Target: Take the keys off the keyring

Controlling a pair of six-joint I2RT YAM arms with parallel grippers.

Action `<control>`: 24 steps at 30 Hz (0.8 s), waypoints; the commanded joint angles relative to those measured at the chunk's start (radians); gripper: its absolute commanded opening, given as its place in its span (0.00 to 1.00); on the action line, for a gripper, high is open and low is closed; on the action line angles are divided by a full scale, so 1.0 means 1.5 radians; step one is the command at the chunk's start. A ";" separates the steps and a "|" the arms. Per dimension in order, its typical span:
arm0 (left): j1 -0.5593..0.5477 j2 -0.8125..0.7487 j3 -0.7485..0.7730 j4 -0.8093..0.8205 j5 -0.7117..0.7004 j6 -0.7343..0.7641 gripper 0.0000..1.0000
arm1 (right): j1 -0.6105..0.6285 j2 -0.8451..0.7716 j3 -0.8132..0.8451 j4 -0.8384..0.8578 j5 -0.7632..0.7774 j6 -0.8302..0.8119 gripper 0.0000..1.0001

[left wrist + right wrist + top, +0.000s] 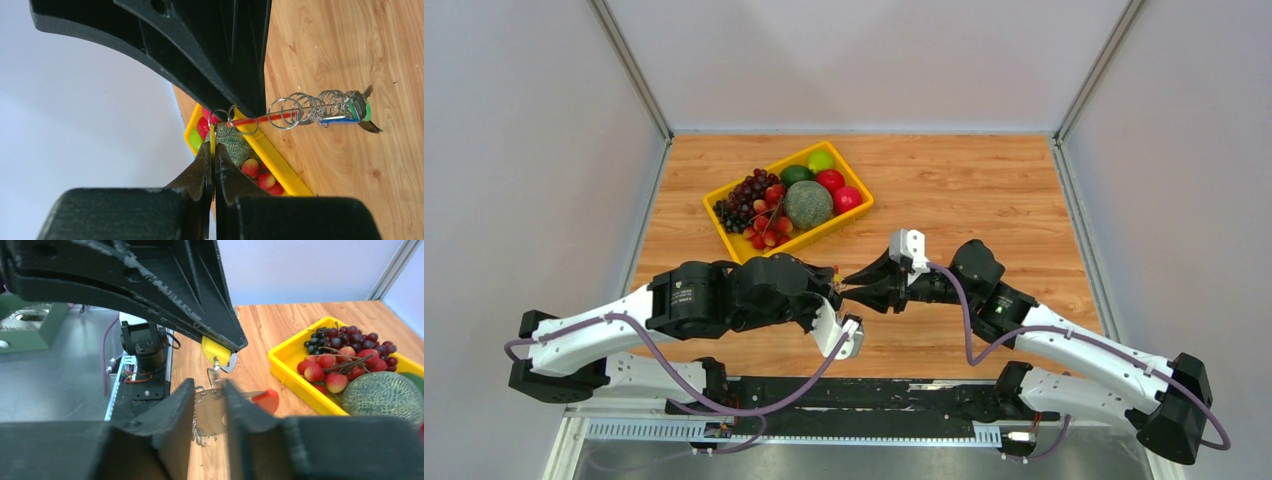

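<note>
My left gripper [836, 287] [212, 150] is shut on a yellow-headed key [212, 135], which also shows in the right wrist view [216, 349]. The key hangs by a small ring from the keyring [300, 111], a row of wire rings on a flat red tag seen edge-on. Blue, green and black keys [361, 110] bunch at its far end. My right gripper [848, 285] [209, 390] meets the left one above the table and has its fingers partly open around the keyring. The red tag [267, 401] sticks out to their right in the right wrist view.
A yellow tray [721, 232] of grapes, a melon, apples and limes stands behind the grippers at centre left; it also shows in the wrist views [280, 165] [285, 370]. Both arm bases sit at the table's near edge. Grey walls enclose the wooden table.
</note>
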 commanded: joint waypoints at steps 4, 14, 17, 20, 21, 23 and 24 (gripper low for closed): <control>-0.009 -0.016 0.009 0.038 -0.007 -0.011 0.00 | 0.000 -0.023 0.003 0.002 -0.016 0.006 0.37; -0.024 -0.013 0.019 0.040 -0.022 -0.003 0.00 | 0.000 -0.011 -0.002 -0.001 -0.005 0.006 0.33; -0.026 -0.013 0.021 0.040 -0.026 -0.002 0.00 | 0.000 -0.012 -0.007 -0.002 -0.007 0.006 0.32; -0.027 -0.013 0.021 0.040 -0.032 0.000 0.00 | 0.001 -0.016 -0.012 -0.004 -0.006 0.005 0.32; -0.027 -0.013 0.020 0.041 -0.033 0.001 0.00 | 0.000 -0.017 -0.014 -0.004 -0.005 0.005 0.31; -0.028 -0.013 0.020 0.040 -0.035 0.001 0.00 | 0.000 -0.022 -0.016 -0.004 -0.001 0.006 0.27; -0.029 -0.013 0.020 0.040 -0.035 0.001 0.00 | 0.000 -0.024 -0.017 -0.004 0.000 0.006 0.24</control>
